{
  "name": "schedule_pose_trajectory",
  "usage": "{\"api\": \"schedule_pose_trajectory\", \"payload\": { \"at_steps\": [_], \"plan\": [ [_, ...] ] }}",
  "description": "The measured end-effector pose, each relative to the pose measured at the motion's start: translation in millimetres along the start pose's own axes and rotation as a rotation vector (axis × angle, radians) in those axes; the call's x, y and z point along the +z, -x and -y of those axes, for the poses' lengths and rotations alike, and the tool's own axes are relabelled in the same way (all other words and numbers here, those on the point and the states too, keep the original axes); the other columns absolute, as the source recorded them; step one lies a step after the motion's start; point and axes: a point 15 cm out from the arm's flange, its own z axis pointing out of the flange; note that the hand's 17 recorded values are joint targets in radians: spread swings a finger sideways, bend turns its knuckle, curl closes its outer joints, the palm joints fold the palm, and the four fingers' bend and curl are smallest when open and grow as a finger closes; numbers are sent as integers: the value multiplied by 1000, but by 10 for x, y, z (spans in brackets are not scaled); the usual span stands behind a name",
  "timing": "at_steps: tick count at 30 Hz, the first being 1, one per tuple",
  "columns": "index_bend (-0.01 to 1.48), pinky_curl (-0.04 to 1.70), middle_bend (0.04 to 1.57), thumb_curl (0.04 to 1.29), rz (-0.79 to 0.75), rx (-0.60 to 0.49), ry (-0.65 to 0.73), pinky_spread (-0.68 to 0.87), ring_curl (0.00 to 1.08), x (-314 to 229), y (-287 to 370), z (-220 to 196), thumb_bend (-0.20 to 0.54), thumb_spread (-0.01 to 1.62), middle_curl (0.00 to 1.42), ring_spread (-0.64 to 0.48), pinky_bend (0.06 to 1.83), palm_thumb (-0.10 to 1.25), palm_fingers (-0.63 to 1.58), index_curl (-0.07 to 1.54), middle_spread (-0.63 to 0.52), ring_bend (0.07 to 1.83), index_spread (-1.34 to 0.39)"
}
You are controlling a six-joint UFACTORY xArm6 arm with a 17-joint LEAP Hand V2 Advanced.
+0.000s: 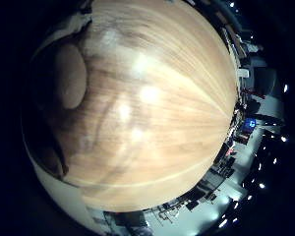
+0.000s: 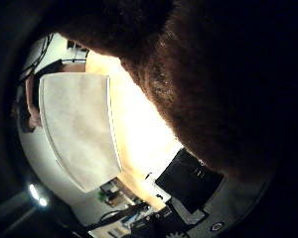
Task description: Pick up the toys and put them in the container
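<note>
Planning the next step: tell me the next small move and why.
Probably carry the dark brown furry toy toward the pale rectangular fabric container: the toy fills the thumb-side view, close to the palm, while the container sits apart on the light wooden table.

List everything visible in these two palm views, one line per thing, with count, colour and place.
table: one, light wood grain, fills the little finger side view under the palm.
furry toy: one, dark brown, fills much of the thumb side view, close against the palm.
container: one, pale beige fabric-like side, on the table beside the toy.
rounded objects: two, tan, at the little finger side view's left edge; identity unclear.
hand: dark parts at the little finger side view's left edge; finger pose not visible.
</note>
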Motion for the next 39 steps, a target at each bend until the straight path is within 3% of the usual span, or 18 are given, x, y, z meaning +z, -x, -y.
{"api": "schedule_pose_trajectory", "payload": {
  "at_steps": [12,39],
  "plan": [
    [361,451,835,357,-12,16,-48,-436,502,-345,-101,-91,-16,1006,640,-319,1226,1011,1225,447,-414,1203,-558],
    [295,484,902,334,-49,-11,-213,-441,493,-1590,276,-568,-18,979,628,-306,1210,1014,1213,612,-396,1255,-589]
  ]
}}
